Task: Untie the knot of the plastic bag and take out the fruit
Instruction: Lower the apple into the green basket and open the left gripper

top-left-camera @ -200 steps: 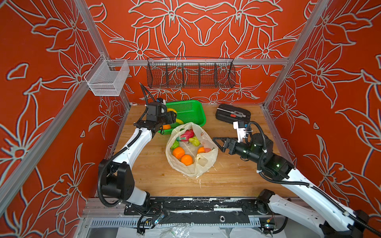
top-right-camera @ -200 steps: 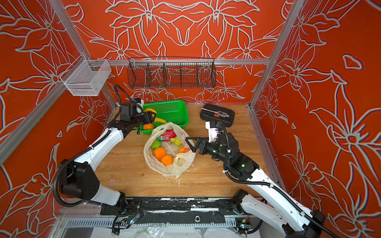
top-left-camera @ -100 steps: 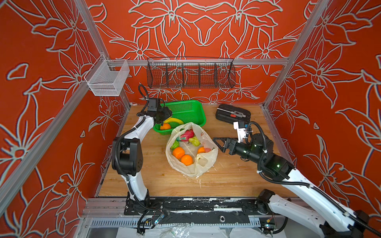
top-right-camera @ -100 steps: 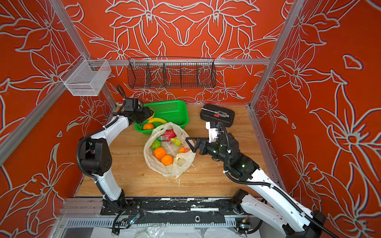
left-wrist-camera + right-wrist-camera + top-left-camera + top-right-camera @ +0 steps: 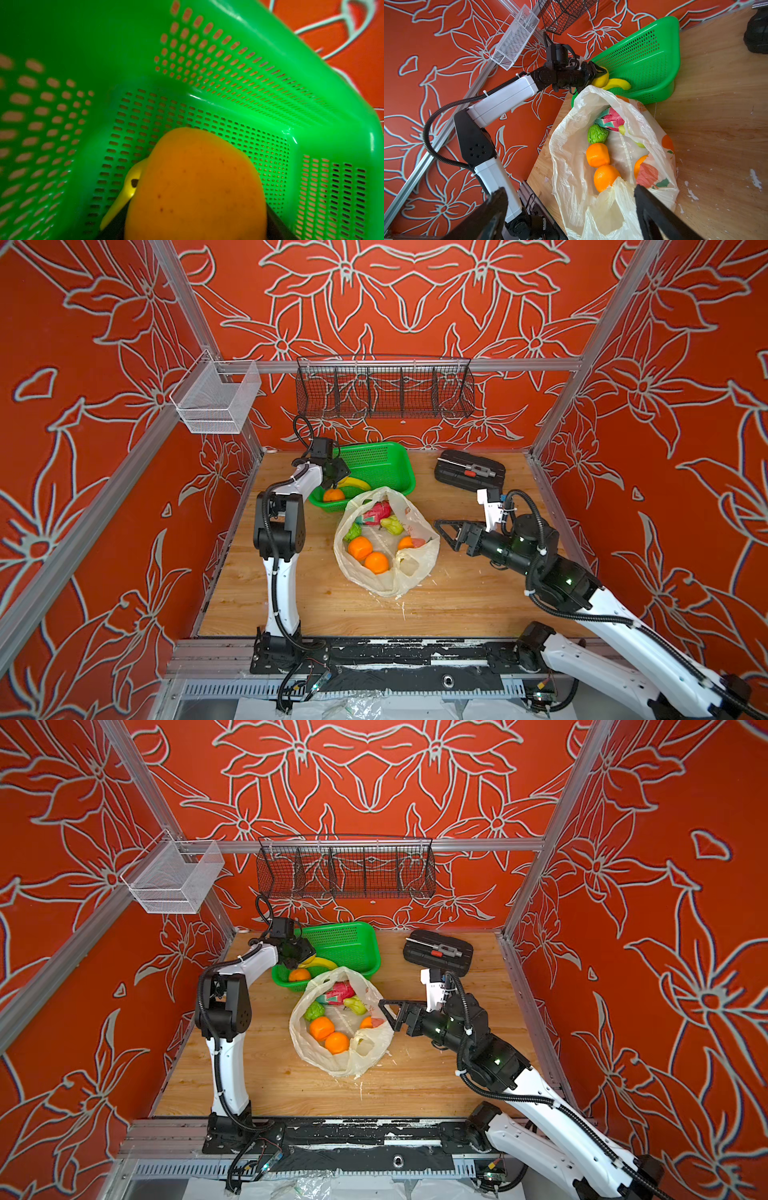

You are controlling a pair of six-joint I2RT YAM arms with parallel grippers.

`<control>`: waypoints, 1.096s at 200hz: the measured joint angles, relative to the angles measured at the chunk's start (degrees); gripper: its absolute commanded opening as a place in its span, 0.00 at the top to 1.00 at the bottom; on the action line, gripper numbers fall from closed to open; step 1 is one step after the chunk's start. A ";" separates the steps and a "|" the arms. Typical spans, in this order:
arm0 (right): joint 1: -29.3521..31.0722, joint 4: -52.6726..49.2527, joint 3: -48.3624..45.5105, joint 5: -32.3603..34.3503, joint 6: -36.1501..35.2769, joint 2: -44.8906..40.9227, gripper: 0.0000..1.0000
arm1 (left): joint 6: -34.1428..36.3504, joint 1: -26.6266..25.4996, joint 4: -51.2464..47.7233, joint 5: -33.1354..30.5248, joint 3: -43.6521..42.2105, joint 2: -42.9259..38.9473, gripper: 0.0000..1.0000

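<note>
Clamps the lemon (image 5: 602, 80) in the left claw (image 5: 595, 78) over the green basket (image 5: 374, 456). Holds the right claw (image 5: 444, 534) apart, mid-frame, beside the plastic bag (image 5: 374, 580).

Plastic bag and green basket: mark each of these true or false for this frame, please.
1. The plastic bag lies open with oranges showing inside. True.
2. The right gripper is clamped on the bag's rim. False: its jaws stand wide open beside the bag and grip nothing.
3. The left gripper holds a lemon over the green basket. True.
4. The basket is empty. False: a banana and an orange lie in it.
5. The dragon fruit lies on the bare table. False: it is inside the bag.
</note>
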 measured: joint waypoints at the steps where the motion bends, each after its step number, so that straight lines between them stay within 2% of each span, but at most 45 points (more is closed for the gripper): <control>1: 0.00 -0.02 0.00 0.02 0.00 -0.02 0.04 | 0.02 0.00 0.00 0.02 0.00 0.02 0.47; 37: 0.00 -0.11 0.00 0.17 0.02 -0.09 0.04 | 0.04 0.50 0.68 1.40 0.68 1.09 0.35; 64: 0.00 -0.13 0.00 0.15 0.02 0.24 0.04 | 0.76 0.63 1.09 1.99 0.44 1.07 0.21; 102: 0.00 -0.13 0.00 0.15 0.26 0.55 0.04 | 2.73 0.74 1.03 0.66 -3.80 -0.35 0.09; 141: 0.00 -0.09 0.00 0.00 0.48 0.55 0.05 | 4.17 0.83 0.15 -0.92 -4.61 -4.33 0.08; 186: 0.00 -0.11 0.00 -0.02 0.68 0.52 0.06 | 4.61 0.83 0.24 -2.32 -6.80 -14.53 0.11; 219: 0.13 0.02 0.00 -0.68 0.61 1.03 0.11 | 3.15 0.83 1.31 -1.84 -12.96 -24.06 0.19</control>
